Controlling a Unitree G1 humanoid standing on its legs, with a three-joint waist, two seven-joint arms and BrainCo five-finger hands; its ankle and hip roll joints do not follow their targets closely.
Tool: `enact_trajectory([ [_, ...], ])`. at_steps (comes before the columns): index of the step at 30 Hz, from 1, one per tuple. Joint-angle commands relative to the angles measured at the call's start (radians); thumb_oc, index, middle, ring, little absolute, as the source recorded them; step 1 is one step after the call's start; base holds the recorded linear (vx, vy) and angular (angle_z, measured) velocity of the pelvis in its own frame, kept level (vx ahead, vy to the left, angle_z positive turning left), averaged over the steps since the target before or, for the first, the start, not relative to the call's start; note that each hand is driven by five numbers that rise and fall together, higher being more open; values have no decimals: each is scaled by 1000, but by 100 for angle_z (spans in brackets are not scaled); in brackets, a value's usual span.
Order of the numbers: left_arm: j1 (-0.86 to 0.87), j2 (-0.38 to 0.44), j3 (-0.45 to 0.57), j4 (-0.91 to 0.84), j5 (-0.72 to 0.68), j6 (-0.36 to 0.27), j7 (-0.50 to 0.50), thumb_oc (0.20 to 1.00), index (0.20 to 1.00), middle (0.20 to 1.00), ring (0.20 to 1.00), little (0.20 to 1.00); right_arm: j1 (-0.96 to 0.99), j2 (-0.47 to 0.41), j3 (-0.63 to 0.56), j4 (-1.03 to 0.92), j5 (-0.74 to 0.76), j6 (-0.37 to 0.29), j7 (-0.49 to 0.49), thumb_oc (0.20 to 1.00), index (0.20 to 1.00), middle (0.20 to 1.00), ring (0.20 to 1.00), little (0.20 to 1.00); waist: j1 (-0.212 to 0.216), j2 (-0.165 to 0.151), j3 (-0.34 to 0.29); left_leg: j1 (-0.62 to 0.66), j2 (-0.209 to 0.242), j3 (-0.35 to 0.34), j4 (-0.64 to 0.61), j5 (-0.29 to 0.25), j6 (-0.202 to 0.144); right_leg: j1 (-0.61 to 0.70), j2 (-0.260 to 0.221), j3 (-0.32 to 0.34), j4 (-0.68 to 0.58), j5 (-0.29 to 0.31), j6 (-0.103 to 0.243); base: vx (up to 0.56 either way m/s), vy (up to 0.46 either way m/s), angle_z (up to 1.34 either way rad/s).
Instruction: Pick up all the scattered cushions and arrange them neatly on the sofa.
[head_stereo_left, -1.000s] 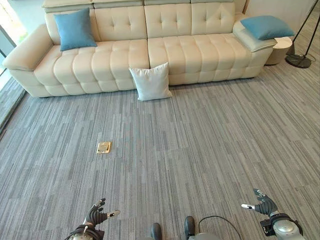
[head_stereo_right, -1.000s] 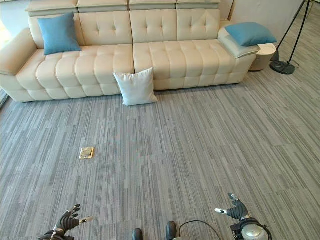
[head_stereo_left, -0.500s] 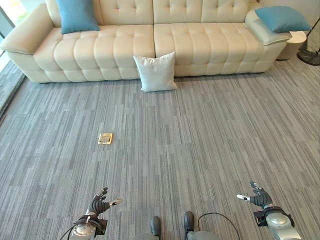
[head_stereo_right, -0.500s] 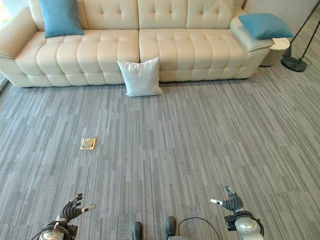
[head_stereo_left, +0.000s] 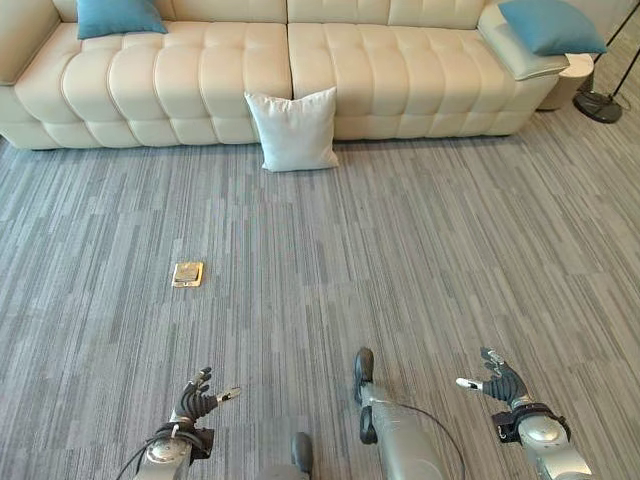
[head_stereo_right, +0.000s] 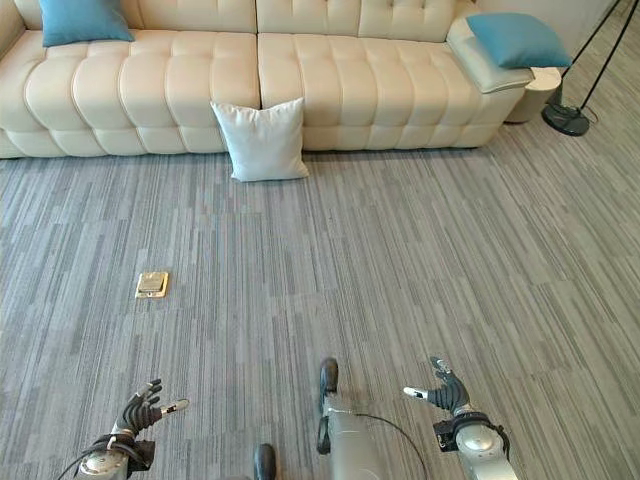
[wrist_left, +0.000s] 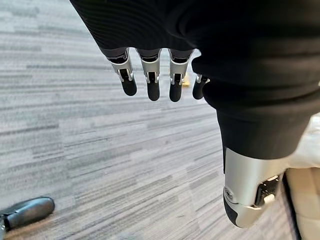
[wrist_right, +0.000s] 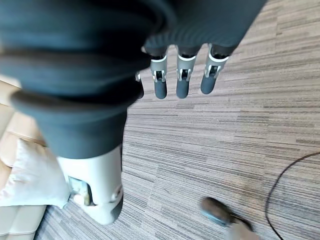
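Note:
A white cushion (head_stereo_left: 294, 131) stands on the grey carpet, leaning against the front of the cream sofa (head_stereo_left: 390, 75). One blue cushion (head_stereo_left: 118, 17) rests on the sofa's left seat, and another blue cushion (head_stereo_left: 551, 25) lies on its right armrest. My left hand (head_stereo_left: 196, 400) hangs low at the near left, open and empty, far from the white cushion. My right hand (head_stereo_left: 500, 380) is at the near right, open too with nothing in it. The white cushion (wrist_right: 30, 177) also shows in the right wrist view, past the thumb.
A small brass floor plate (head_stereo_left: 187, 273) is set in the carpet at left. A black floor lamp base (head_stereo_left: 598, 106) and a round side table (head_stereo_left: 568, 80) stand by the sofa's right end. Wide carpet lies between me and the sofa.
The whole picture has shifted up and the sofa looks nearer, so the camera has moved toward it. Both hands stay low and open. The cushions lie as before.

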Motion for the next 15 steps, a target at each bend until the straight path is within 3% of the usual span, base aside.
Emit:
enact_trajectory([
  [1,-7,36,-4,-76,15,-48,-3,1000,1000,1000,1000,1000,-11,-48,-42,-45,25,-32,6,1000,1000,1000,1000,1000,-30,37,-18,129,20,-69,99,-22,-102,58,21,-3,45,42,11,601,-352,88],
  [2,-18,28,-21,-68,8,-47,-7,1000,1000,1000,1000,1000,-9,-44,-43,-32,31,-36,3,1000,1000,1000,1000,1000,-40,52,-24,86,57,-47,229,92,-154,89,34,-5,70,19,-17,272,-199,85],
  [3,-19,29,-21,-67,8,-47,-7,1000,1000,1000,1000,1000,-10,-44,-43,-31,31,-36,3,1000,1000,1000,1000,1000,-42,48,-26,83,54,-50,229,96,-153,87,29,-5,69,22,-17,533,-359,90],
  [4,-26,25,-32,-68,-5,-42,-15,1000,1000,1000,1000,1000,-17,-47,-34,-31,34,-42,-1,1000,1000,1000,1000,1000,-41,54,-24,-3,89,-14,413,212,-178,138,49,-7,78,-26,-64,384,-245,50],
  [5,-29,25,-35,-66,-5,-42,-14,1000,1000,1000,1000,1000,-17,-47,-36,-30,40,-42,-5,1000,1000,1000,1000,1000,-41,51,-26,-25,116,20,467,241,-174,159,53,-7,79,-47,-80,544,-342,22],
  [6,-36,28,-41,-70,-3,-44,-13,1000,1000,1000,1000,1000,-17,-48,-38,-32,47,-43,-9,1000,1000,1000,1000,1000,-35,38,-22,-82,126,58,515,235,-158,188,45,-4,74,-64,-89,291,-181,-20],
  [8,-36,28,-41,-70,-3,-44,-13,1000,1000,1000,1000,1000,-17,-48,-38,-32,47,-43,-9,1000,1000,1000,1000,1000,-35,37,-22,-83,126,57,515,236,-158,187,45,-4,74,-64,-89,248,-126,-36],
  [9,-58,22,-55,-79,-36,-52,-14,1000,1000,1000,1000,1000,-23,-55,-32,-21,51,-40,-18,1000,1000,1000,1000,1000,-3,8,11,-257,132,137,564,130,-114,269,31,17,59,-107,-92,475,-183,-15],
  [10,-59,23,-57,-91,-39,-51,-15,1000,1000,1000,1000,1000,-21,-55,-34,-20,51,-39,-21,1000,1000,1000,1000,1000,7,-2,19,-313,132,160,507,100,-104,294,23,23,51,-118,-88,477,-180,27],
  [12,-58,24,-55,-100,-43,-50,-13,1000,1000,1000,1000,1000,-21,-51,-35,-19,50,-39,-23,1000,1000,1000,1000,1000,16,-3,26,-330,126,163,444,90,-102,317,23,31,44,-129,-85,310,-5,26],
  [13,-53,27,-48,-109,-37,-50,-7,1000,1000,1000,1000,1000,-18,-48,-39,-16,51,-40,-30,1000,1000,1000,1000,1000,30,-2,28,-396,123,157,298,134,-113,365,34,41,21,-149,-78,376,5,-13],
  [14,-52,27,-48,-109,-37,-49,-7,1000,1000,1000,1000,1000,-18,-47,-39,-16,51,-40,-30,1000,1000,1000,1000,1000,30,-3,28,-393,122,157,294,136,-113,367,32,40,21,-150,-78,566,28,-16],
  [15,-52,28,-43,-109,-27,-47,-1,1000,1000,1000,1000,1000,-25,-43,-39,6,48,-38,-41,1000,1000,1000,1000,1000,46,9,26,-419,116,144,154,221,-134,421,55,57,-6,-167,-72,304,32,-17],
])
